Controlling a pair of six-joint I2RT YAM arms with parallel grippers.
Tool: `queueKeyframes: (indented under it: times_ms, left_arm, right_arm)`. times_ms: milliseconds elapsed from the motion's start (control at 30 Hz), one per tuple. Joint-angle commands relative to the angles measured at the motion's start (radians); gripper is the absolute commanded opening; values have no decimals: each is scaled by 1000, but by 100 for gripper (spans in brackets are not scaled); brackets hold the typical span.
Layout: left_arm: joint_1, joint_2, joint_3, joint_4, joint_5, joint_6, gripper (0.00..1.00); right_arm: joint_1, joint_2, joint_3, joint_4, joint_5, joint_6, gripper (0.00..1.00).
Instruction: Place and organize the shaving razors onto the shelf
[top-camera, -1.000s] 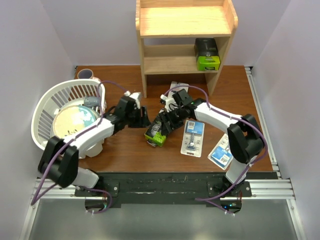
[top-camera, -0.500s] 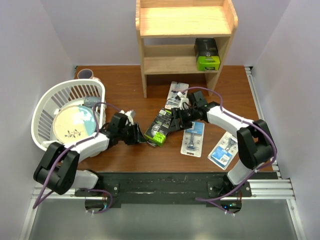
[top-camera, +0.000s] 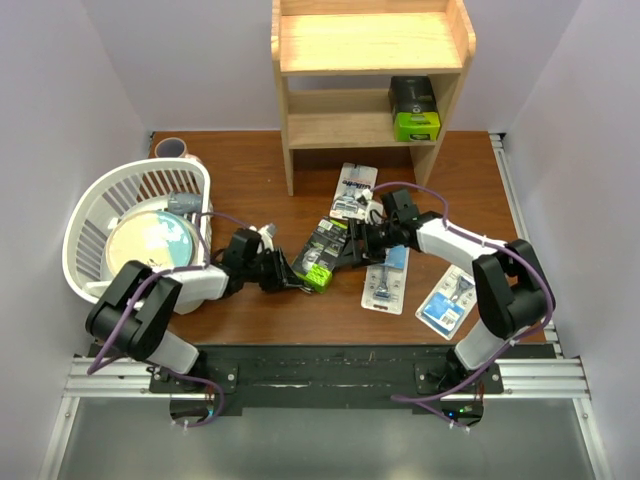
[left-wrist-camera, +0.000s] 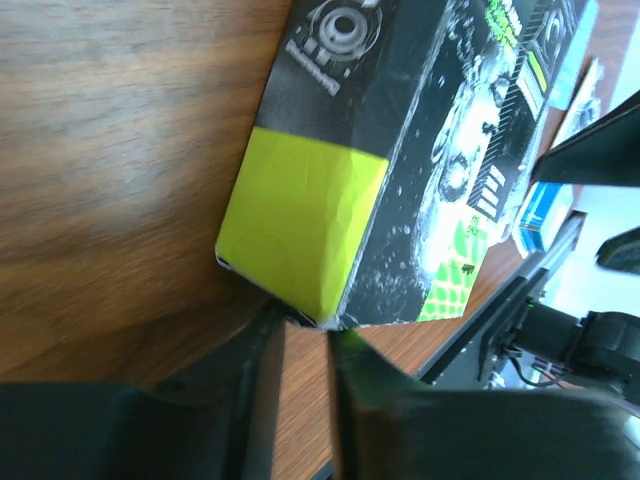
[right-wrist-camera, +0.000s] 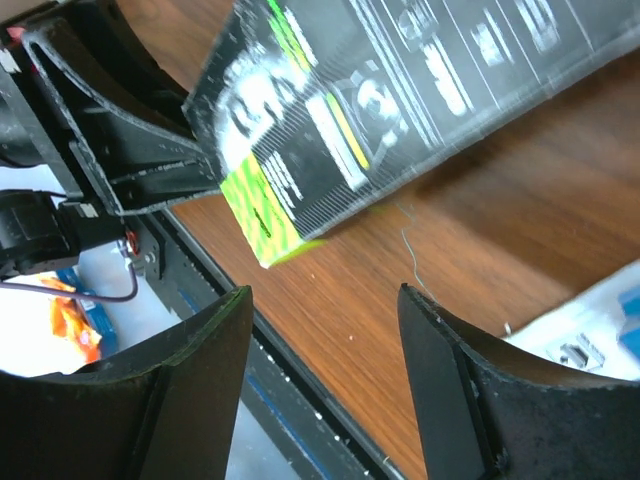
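Note:
A black razor box with a lime-green end (top-camera: 320, 254) lies on the table below the wooden shelf (top-camera: 370, 45). My left gripper (top-camera: 291, 281) has its fingers a narrow gap apart. Their tips are closing on the green corner of that box (left-wrist-camera: 300, 230). My right gripper (top-camera: 352, 250) is open just right of the same box (right-wrist-camera: 400, 90), over bare wood. A second black box (top-camera: 414, 108) stands on the lower tier at the right. Three blister cards lie flat: one (top-camera: 354, 190) near the shelf, one (top-camera: 387, 275) partly under the right arm, and one (top-camera: 448, 300) at the right.
A white basket (top-camera: 90, 215) holding a plate fills the left side, with a cup (top-camera: 170, 148) behind it. The black base rail (top-camera: 320, 365) runs along the near edge. The shelf's upright (top-camera: 283, 140) stands close behind the packs.
My left gripper has slid right and nearer, up to the box's green end. My right gripper has moved only a little, staying open by the box.

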Motion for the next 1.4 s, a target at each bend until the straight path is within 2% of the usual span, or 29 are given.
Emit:
queueKeyframes:
  times_ms: [0,33,67,167,233,400,633,867,933,1033,1100,1133,1267,1367]
  left_arm:
    - [-5,27,2,132,78,-49,19]
    - [-5,27,11,151,91,-52,6]
    - [-5,27,22,152,114,-48,0]
    - [-8,18,58,184,178,-34,0]
    - [-8,9,84,229,210,-29,0]
    - [-28,1,135,281,290,20,0]
    - [-73,27,190,281,281,43,0]
    - [-122,73,230,306,283,47,0]
    - [-128,79,239,307,276,60,0]
    - [-131,79,243,307,273,64,0]
    - [-131,76,243,310,272,63,0]
    - [-131,70,243,318,272,48,0]
    - [-131,76,252,362,293,34,0]
    - [-131,85,243,399,287,17,0]
  right_arm:
    - [-14,-60,-53,75,-77,66,69]
    - [-20,-59,-79,90,-86,95,71]
    - [-36,-56,-93,133,-99,169,74]
    - [-77,-39,-134,201,-145,305,83]
    - [-99,-17,-140,193,-152,331,89]
    - [-195,43,-148,296,-220,507,98]
    - [-192,102,-62,284,-261,635,99]
    - [-186,64,-82,304,-258,687,98]
    - [-186,44,-87,298,-249,663,90]
    - [-186,20,-88,282,-243,629,84]
    - [-185,13,-85,264,-240,629,91]
    - [-188,10,-82,243,-237,623,99]
    - [-186,1,-103,255,-246,647,99]
    - [-188,7,-122,298,-274,725,99]
